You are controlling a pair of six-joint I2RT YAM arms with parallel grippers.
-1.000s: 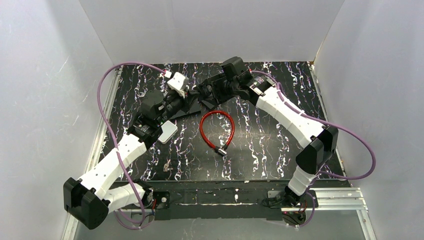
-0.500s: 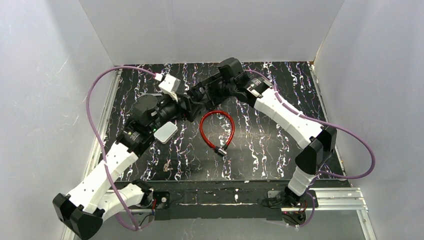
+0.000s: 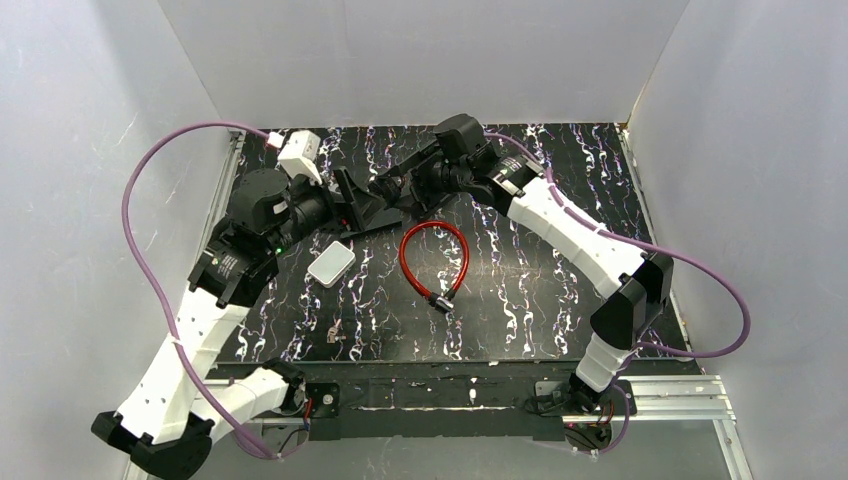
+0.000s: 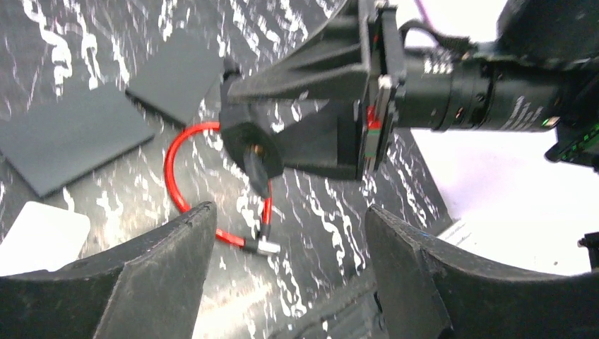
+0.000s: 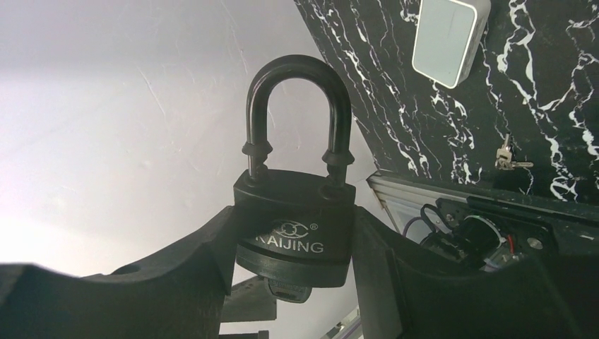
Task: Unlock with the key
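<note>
My right gripper is shut on a black padlock marked KAIJING and holds it above the back of the mat. Both shackle legs sit in the padlock's body. A key's head pokes out of the underside of the padlock and shows as a dark tab in the left wrist view. My left gripper is open and empty, just left of the padlock and apart from it. A tiny silvery key on a ring lies on the mat near the front.
A red cable lock lies looped mid-mat. A white box rests left of it. Two dark flat pads lie on the black marbled mat. White walls close in three sides.
My left gripper has opened and pulled back to the left, away from the padlock, and its arm has swung outward. The right arm and padlock have stayed put.
</note>
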